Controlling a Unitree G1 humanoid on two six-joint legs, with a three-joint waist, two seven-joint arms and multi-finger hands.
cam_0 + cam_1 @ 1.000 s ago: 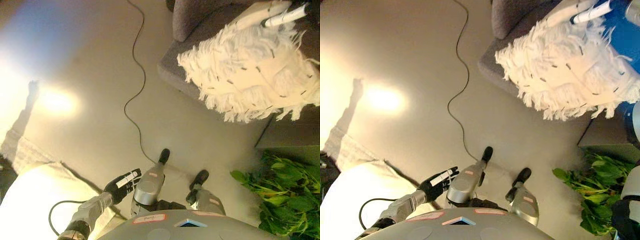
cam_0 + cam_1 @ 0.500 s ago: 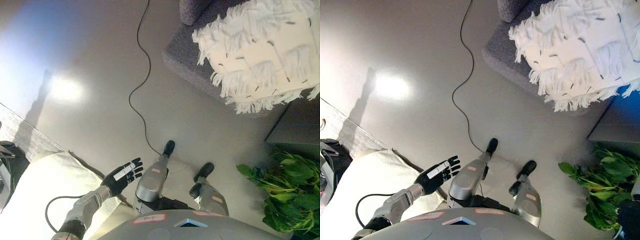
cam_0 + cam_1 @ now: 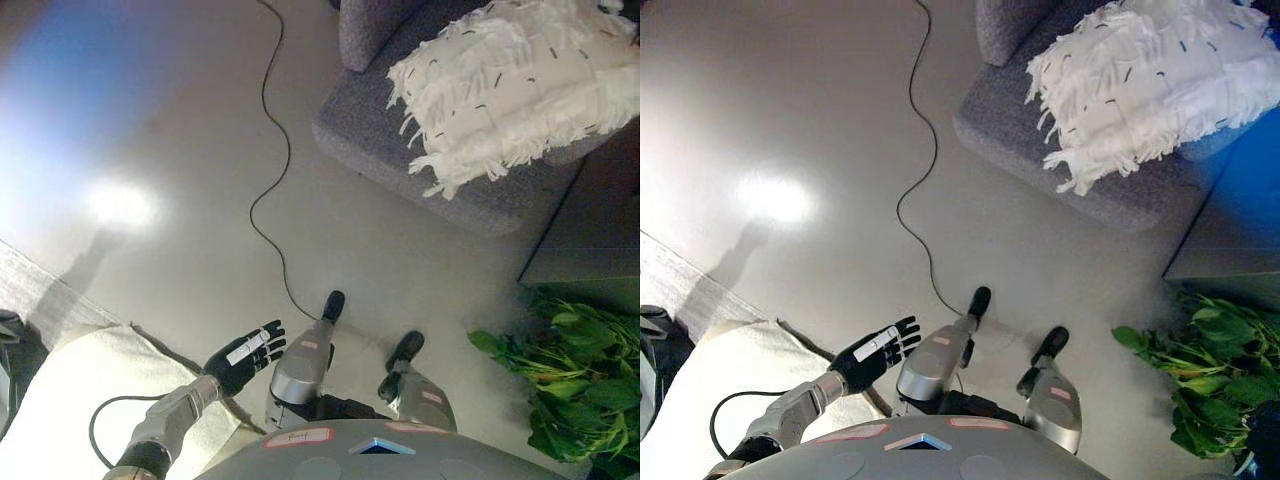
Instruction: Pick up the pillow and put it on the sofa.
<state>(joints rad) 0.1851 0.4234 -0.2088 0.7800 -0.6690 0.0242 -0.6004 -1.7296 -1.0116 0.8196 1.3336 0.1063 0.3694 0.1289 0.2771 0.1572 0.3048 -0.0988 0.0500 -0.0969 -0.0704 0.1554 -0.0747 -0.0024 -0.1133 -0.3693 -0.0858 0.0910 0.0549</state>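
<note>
A white fringed pillow [image 3: 510, 85] lies on the seat of a grey sofa [image 3: 390, 140] at the upper right, its fringe hanging toward the seat's front edge. It also shows in the right eye view [image 3: 1150, 85]. No hand touches it. My left hand [image 3: 245, 355] is open and empty low at the lower left, fingers spread over the floor, far from the sofa. My right hand shows in no view.
A black cable [image 3: 270, 180] snakes across the floor left of the sofa. A green plant [image 3: 570, 390] stands at the lower right beside a dark side table [image 3: 590, 230]. A white soft cushion [image 3: 70, 400] lies at the lower left.
A second ago my right hand held the pillow over the sofa's edge; now the pillow rests on the seat and the hand is gone. The camera has shifted.
</note>
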